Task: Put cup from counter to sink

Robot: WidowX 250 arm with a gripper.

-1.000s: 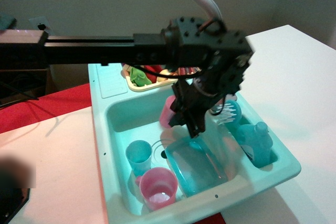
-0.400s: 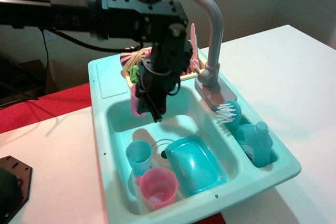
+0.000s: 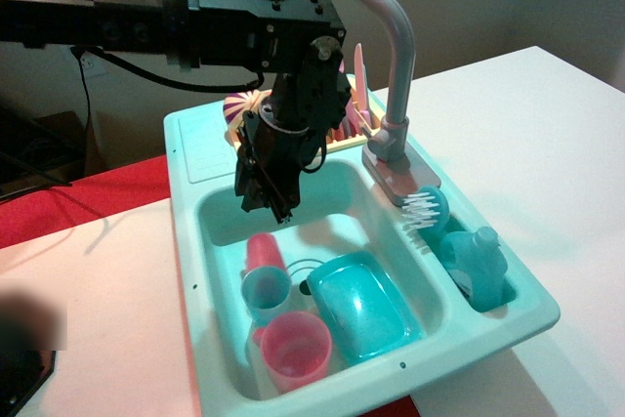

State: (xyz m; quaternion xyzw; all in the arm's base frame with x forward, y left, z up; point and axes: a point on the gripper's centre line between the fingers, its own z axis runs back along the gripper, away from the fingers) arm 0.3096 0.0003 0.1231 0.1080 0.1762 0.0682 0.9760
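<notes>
1. Sink walls rise on all sides below the gripper, which hangs over the basin's back left part, near the back wall; bare basin floor shows just right of it.
2. Below and toward the camera from the gripper the basin is crowded: the cup, a blue cup, a big pink cup and a turquoise tub fill the front half.
3. Right of the gripper stand the grey faucet and its base, with a brush and a blue bottle in the side compartment further right.
4. Gripper fingers point down and are spread apart; nothing is between them, though how far apart they stand I cannot tell from this angle.
5. The cup is slim, tapered, translucent pink, without a handle. It sits in the sink directly below the gripper and apart from it, touching the blue cup; it seems to lean against or into that cup, and I cannot tell which.
6. Counter, the flat turquoise ledge with a ribbed patch, lies left of and behind the gripper.
7. Behind the gripper a yellow rack with coloured dishes is partly hidden by the arm.
8. The sink unit stands on a white tabletop; a red cloth lies far left, a plain wall behind.
</notes>
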